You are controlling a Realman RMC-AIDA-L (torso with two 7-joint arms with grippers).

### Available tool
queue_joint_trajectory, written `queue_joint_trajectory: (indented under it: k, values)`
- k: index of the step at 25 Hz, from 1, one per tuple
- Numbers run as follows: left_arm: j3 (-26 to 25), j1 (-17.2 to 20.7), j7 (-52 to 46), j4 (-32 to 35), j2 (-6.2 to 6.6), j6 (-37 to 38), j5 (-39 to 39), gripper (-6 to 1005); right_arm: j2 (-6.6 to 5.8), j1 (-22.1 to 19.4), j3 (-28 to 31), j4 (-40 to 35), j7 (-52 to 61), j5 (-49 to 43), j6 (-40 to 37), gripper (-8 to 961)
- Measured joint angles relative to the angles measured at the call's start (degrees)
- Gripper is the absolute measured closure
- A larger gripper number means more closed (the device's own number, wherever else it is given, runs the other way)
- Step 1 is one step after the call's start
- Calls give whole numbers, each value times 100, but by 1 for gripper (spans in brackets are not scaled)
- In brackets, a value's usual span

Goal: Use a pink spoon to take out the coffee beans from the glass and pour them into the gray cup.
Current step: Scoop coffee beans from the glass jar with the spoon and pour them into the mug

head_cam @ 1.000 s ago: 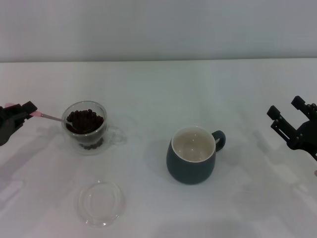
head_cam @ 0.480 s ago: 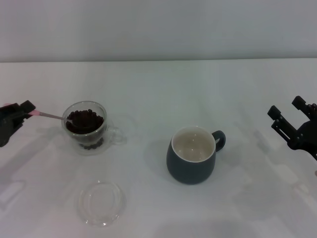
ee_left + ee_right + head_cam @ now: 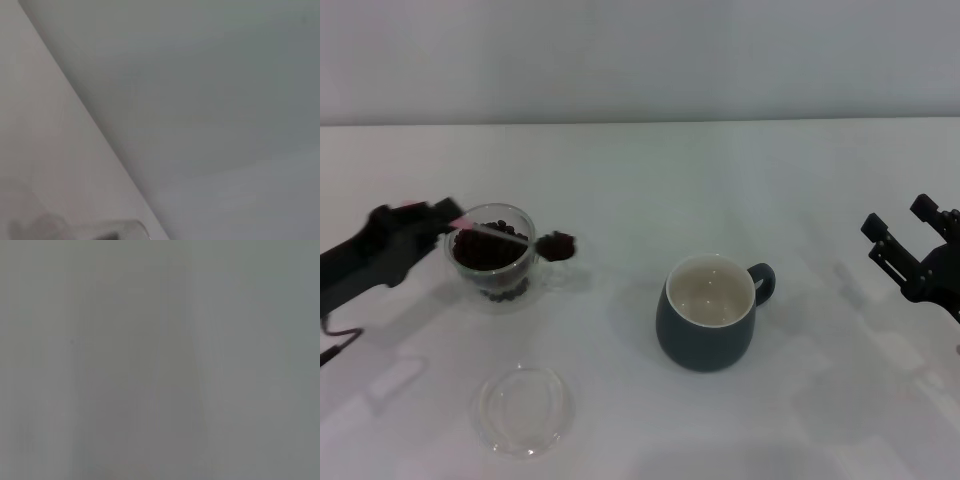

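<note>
One pincer is at work: the left pincer (image 3: 438, 213), at the 9 o'clock side of the worktop (image 3: 640, 180), is closed on the pink handle end of the pink spoon (image 3: 505, 234). The spoon runs out toward 3 o'clock, crossing over the rim of the glass (image 3: 492, 258), and its bowl sits just past the far rim, loaded with a small heap of coffee beans (image 3: 557, 244). More beans remain inside the glass.

Handling assessment:
- The spoon looks stiff and light; the grip at the handle's far end gives long leverage, so any wrist roll probably tips the bowl.
- The beans are loose, smooth and dry; they likely roll off a shallow bowl if it tilts or jerks. Keep the bowl level in transit.
- The glass appears thin and fragile and probably slides easily on the smooth worktop; avoid knocking its rim with the spoon neck.

The gray cup (image 3: 708, 314) stands well apart, toward 3 o'clock of the glass, mouth up and empty, handle pointing away from the glass. A flat clear dish (image 3: 524, 408) lies at 6 o'clock of the glass.

The right pincer (image 3: 912, 247) is parked at the 3 o'clock edge with its fingers spread and nothing held.
</note>
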Motion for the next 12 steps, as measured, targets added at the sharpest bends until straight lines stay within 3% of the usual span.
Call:
queue_joint_trajectory:
  k: [7, 12]
  values:
    - [675, -421, -42, -52, -62, -13, -7, 869, 0, -30, -21, 0, 0, 4, 3, 200]
    - [865, -794, -15, -273, -85, 100, -5, 870, 0, -45, -31, 15, 0, 3, 13, 200]
